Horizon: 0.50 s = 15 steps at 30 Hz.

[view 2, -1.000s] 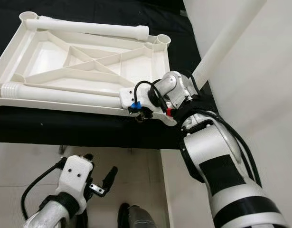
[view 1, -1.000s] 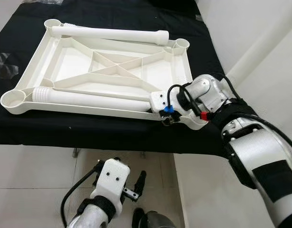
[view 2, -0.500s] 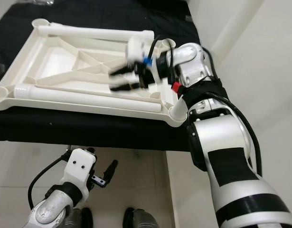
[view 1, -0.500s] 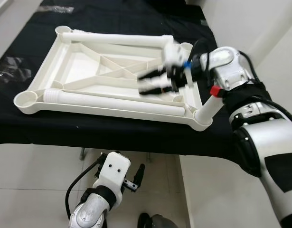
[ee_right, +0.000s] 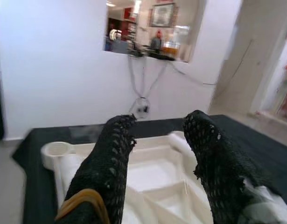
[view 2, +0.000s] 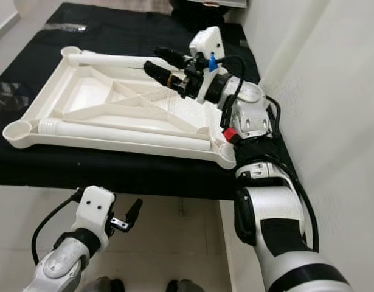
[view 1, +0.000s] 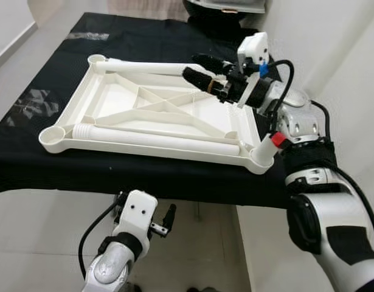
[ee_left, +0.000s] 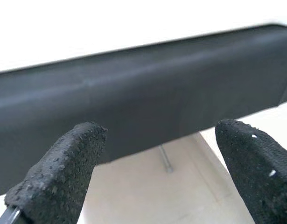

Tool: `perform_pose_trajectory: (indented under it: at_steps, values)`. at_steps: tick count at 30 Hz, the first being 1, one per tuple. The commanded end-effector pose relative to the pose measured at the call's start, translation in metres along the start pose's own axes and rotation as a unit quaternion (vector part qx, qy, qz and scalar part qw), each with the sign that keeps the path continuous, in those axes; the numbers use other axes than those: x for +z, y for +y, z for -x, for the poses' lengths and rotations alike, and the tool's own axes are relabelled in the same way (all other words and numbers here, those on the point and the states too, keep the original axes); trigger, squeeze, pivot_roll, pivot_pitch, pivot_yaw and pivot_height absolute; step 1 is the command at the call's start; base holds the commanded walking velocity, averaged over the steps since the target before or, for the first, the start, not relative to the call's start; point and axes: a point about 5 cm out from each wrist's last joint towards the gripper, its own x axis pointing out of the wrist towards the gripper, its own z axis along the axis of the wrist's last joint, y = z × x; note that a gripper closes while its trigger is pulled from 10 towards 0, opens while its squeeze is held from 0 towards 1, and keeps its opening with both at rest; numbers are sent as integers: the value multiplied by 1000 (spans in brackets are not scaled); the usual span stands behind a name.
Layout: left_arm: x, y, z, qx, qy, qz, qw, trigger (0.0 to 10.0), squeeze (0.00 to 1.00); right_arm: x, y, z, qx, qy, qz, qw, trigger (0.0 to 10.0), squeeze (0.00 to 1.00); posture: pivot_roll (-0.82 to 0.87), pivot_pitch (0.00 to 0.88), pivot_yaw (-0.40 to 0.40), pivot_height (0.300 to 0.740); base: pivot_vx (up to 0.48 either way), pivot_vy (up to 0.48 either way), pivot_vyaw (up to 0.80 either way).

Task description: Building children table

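White upturned tabletop [view 1: 144, 115] flat on the black desk [view 1: 65, 67], one leg [view 1: 162, 139] lying along its near rim, another [view 1: 150, 66] along its far rim, right tool [view 1: 202, 68] spread and empty above its far right corner, left tool [view 1: 165, 220] spread, low before the desk edge

— What's under all this?
— A black cloth [view 1: 144, 33] over the table, with a pale tiled floor [view 1: 47, 243] below.
— And behind?
— White walls [ee_right: 50, 70], and a framed picture [ee_right: 162, 14] past an opening.
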Motion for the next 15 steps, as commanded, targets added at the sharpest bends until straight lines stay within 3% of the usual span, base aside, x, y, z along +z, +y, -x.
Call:
perform_pose_trajectory:
  at_steps: [1,2,3,6,10,12,13,15]
  values:
    - [-5,-2,-1,-4,6,7,1000,10000,0,-1,7,8,-34,-21,-12,999,10000,0,68,77,-99,740,0,0,0]
    - [-6,-1,-2,-2,5,7,1000,10000,0,-11,21,19,-73,-27,-17,997,10000,0,61,76,-101,740,0,0,0]
    - [-6,-1,-2,-2,5,7,1000,10000,0,-11,21,19,-73,-27,-17,997,10000,0,61,76,-101,740,0,0,0]
    - [-7,1,-4,0,2,6,1000,10000,0,-37,53,45,-142,-13,-41,989,10000,0,60,68,-96,740,0,0,0]
    - [-8,1,-4,1,1,4,1000,10000,0,-51,68,58,-159,6,-61,985,10000,0,64,62,-97,740,0,0,0]
    - [-9,3,-4,7,-1,3,1000,10000,0,-70,78,77,-208,42,-58,975,10000,0,69,49,-93,740,0,0,0]
    - [-9,3,-4,7,-1,3,1000,10000,0,-70,78,77,-208,42,-58,975,10000,0,69,49,-93,740,0,0,0]
    - [-10,5,-5,11,-2,3,1000,10000,0,-81,84,91,-256,69,-57,962,10000,0,74,45,-93,740,0,0,0]
